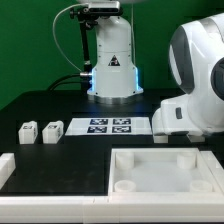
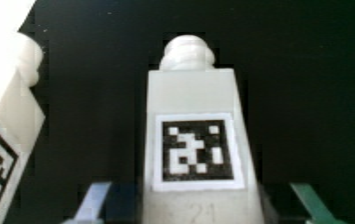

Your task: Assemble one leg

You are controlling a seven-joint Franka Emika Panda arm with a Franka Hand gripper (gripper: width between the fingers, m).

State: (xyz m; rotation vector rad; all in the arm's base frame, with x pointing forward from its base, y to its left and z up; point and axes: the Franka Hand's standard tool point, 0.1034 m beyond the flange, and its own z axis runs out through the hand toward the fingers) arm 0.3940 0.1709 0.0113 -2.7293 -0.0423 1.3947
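Observation:
In the wrist view a leg (image 2: pixel 195 120), a white block with a black-and-white marker on its face and a round peg at its far end, lies between my fingers. My gripper (image 2: pixel 204 205) is closed on the leg, with the fingers against the leg's sides. A second leg (image 2: pixel 5 130) lies beside it. In the exterior view two more legs (image 1: pixel 27 131) (image 1: pixel 52 129) stand at the exterior view's left. The arm's white body (image 1: pixel 195 80) hides the gripper there.
The marker board (image 1: pixel 108 126) lies mid-table in front of the robot base (image 1: pixel 113 70). The large white tray-like piece (image 1: pixel 165 170) with round sockets lies at the front. A white block edge (image 1: pixel 5 165) shows at the front left.

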